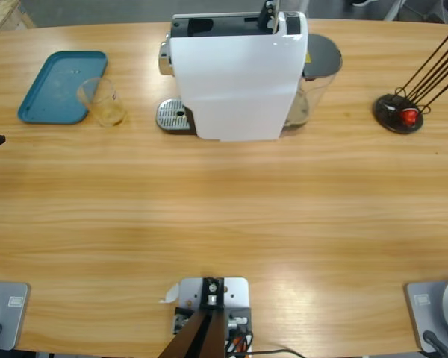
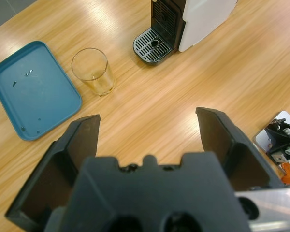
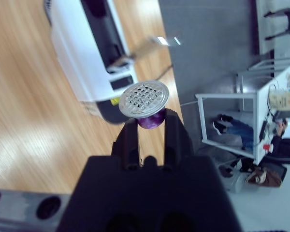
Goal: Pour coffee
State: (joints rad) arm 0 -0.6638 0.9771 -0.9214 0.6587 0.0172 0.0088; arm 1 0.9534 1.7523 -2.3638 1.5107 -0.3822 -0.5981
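Jaws of the left gripper [image 2: 147,126] stand wide apart over bare worktop [image 2: 150,104], glass [image 2: 92,70] and tray [image 2: 26,89] ahead. Right gripper [image 3: 147,123] jaws clamp a purple capsule [image 3: 145,102] near the coffee machine [image 3: 84,53]. No coffee visible.

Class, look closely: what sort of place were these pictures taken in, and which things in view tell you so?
Probably an office or lab. A white coffee machine stands on a long wooden table, and behind the right gripper, which holds a purple capsule, are white desks and a seated person.
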